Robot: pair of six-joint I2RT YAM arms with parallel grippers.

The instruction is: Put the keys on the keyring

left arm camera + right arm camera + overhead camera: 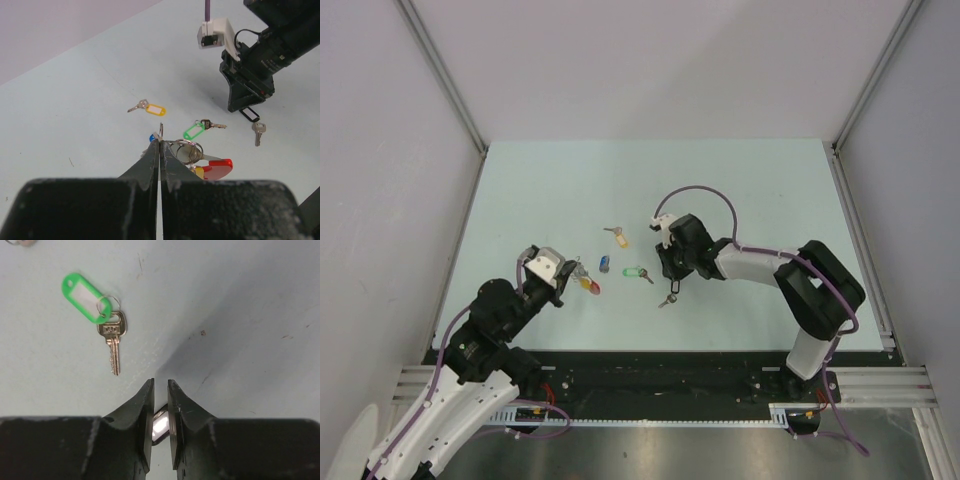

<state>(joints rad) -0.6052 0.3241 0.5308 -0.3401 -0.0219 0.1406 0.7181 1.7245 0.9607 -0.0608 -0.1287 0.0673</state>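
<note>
Top external: pale table [570, 180], grey walls [380, 150]

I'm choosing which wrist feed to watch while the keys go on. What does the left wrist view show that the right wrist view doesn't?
Only the left wrist: the shut left gripper, the keyring with its red tag beside the tips, a blue tag, the yellow-tagged key, and the right gripper from outside, by the black-tagged key. Only the right wrist: a close look between the right gripper's jaws, a narrow gap apart, a black-edged tag showing in the gap. Both: the green-tagged key lying free on the table.
</note>
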